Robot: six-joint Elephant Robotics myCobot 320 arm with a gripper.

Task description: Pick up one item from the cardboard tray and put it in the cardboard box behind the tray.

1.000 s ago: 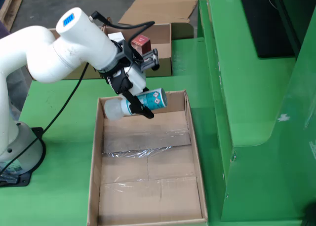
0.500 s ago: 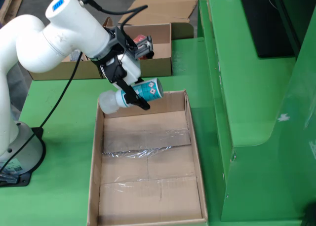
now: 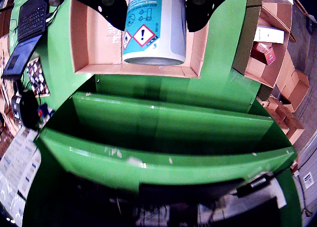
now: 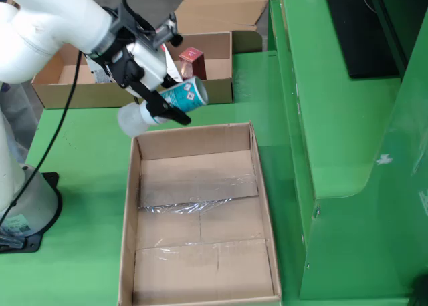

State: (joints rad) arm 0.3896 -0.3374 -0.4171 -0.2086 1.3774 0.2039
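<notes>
A white bottle [image 4: 167,104] with a teal label is clamped between the black fingers [image 4: 155,105] of the gripper [image 3: 154,11] and held on its side in the air, above the green counter [image 4: 80,139] between the cardboard tray [image 4: 198,212] and the cardboard box [image 4: 134,72], which holds a red carton [image 4: 192,57].

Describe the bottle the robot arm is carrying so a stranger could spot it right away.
Find the long cardboard tray on the green table; the white arm's gripper hangs just beyond its far edge. Clamped there, lying sideways, is the bottle: white, with a teal label and a red diamond hazard symbol.
</notes>
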